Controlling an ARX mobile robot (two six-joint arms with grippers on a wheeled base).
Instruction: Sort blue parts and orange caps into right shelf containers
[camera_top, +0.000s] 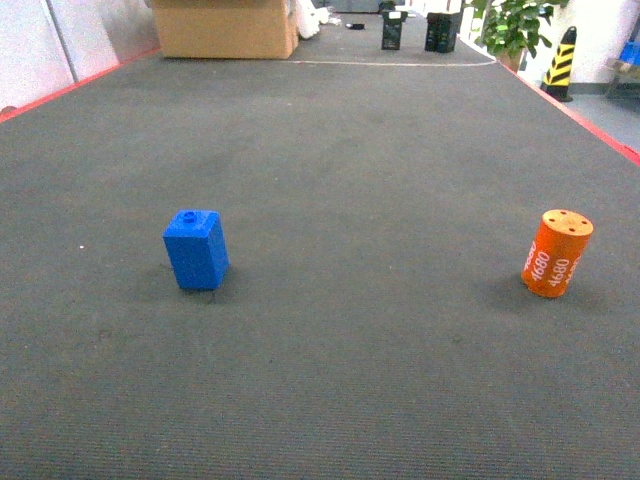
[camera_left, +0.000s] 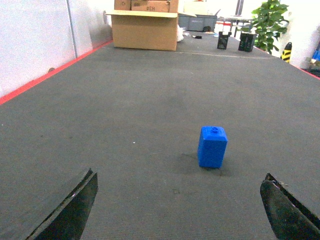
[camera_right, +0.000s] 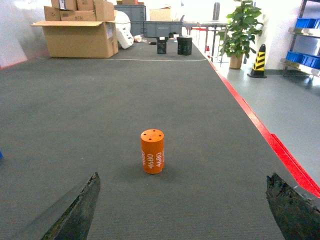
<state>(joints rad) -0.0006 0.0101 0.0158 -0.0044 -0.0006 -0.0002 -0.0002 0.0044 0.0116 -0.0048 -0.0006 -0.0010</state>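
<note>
A blue part (camera_top: 196, 249) stands upright on the dark grey carpet, stud on top; the left wrist view shows the blue part (camera_left: 212, 146) ahead and right of centre. My left gripper (camera_left: 180, 210) is open, well short of it, nothing between its fingers (camera_left: 75, 205). An orange cap (camera_top: 557, 253) marked 4680 stands at the right; in the right wrist view the orange cap (camera_right: 152, 151) is ahead and slightly left of centre. My right gripper (camera_right: 187, 210) is open and empty. Blue containers (camera_right: 310, 60) sit on a shelf at the far right. Neither gripper shows in the head view.
A red line (camera_top: 585, 118) borders the carpet on the right, another (camera_left: 45, 77) on the left. Cardboard boxes (camera_top: 225, 27), black crates (camera_top: 420, 30), a potted plant (camera_right: 239, 30) and a yellow-black bollard (camera_top: 560, 62) stand at the far end.
</note>
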